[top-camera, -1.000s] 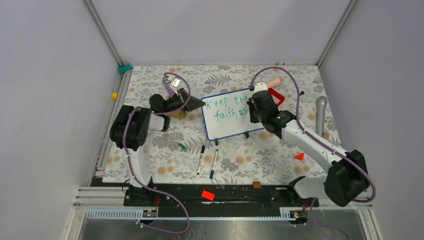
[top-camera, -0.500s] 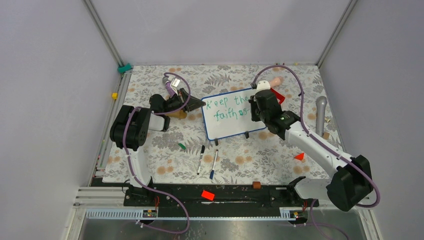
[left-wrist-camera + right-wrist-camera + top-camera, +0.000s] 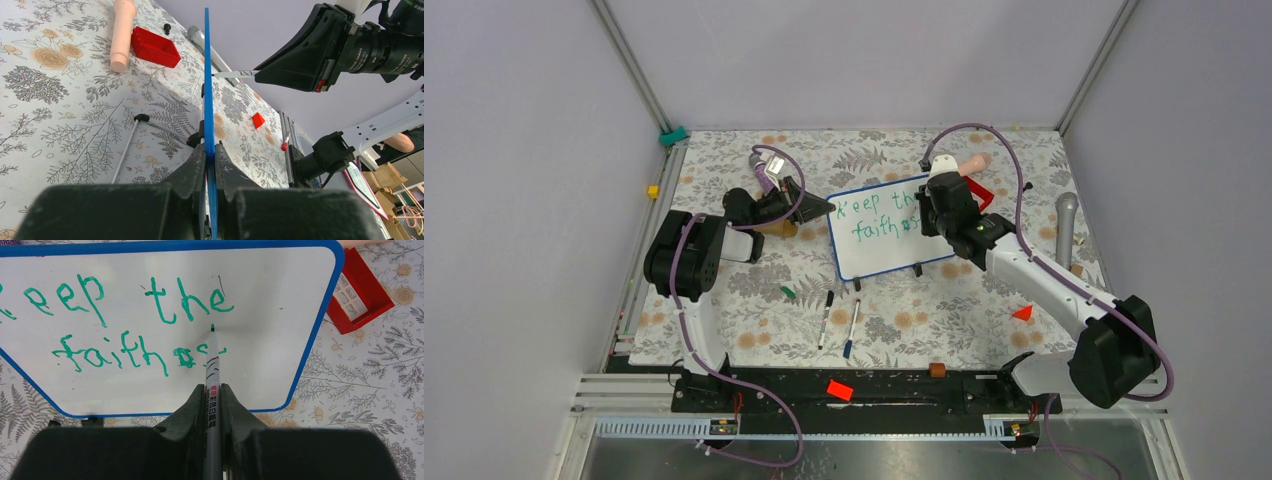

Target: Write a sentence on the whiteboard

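Top external view: the whiteboard is stood on the floral worktop, its left edge clenched in the left tool, while the right tool is held over its right half.

Left wrist view: the whiteboard is seen edge-on, pinched between the tool's fingers.

Right wrist view: a marker is grasped by the right tool. Just ahead of its tip, the green sentence reads "keep the faith", followed by smudged strokes.

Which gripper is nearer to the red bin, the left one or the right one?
Right. The right gripper holds a marker at the whiteboard near its end beside the red bin; the left gripper clamps the opposite edge, farther away.
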`<control>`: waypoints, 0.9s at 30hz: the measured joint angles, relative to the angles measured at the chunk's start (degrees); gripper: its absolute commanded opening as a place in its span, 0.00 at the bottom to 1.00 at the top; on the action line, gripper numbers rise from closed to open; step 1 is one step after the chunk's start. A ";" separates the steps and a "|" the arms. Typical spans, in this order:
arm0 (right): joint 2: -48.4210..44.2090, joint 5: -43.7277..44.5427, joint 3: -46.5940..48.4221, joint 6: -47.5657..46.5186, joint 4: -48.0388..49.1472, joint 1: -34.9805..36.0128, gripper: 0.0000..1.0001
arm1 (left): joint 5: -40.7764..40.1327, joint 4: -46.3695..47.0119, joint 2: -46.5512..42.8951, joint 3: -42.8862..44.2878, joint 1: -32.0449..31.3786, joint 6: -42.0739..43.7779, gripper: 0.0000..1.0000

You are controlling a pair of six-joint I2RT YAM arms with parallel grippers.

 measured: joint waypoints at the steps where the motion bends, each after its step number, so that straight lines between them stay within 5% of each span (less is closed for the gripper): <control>1: 0.13 0.02 0.00 0.02 0.02 0.00 0.00 | -0.02 -0.15 0.00 0.00 0.00 0.00 0.00; 27: -2.67 -0.59 -5.53 0.81 -0.55 0.00 0.00 | 0.02 -0.11 0.00 0.00 0.00 0.00 0.00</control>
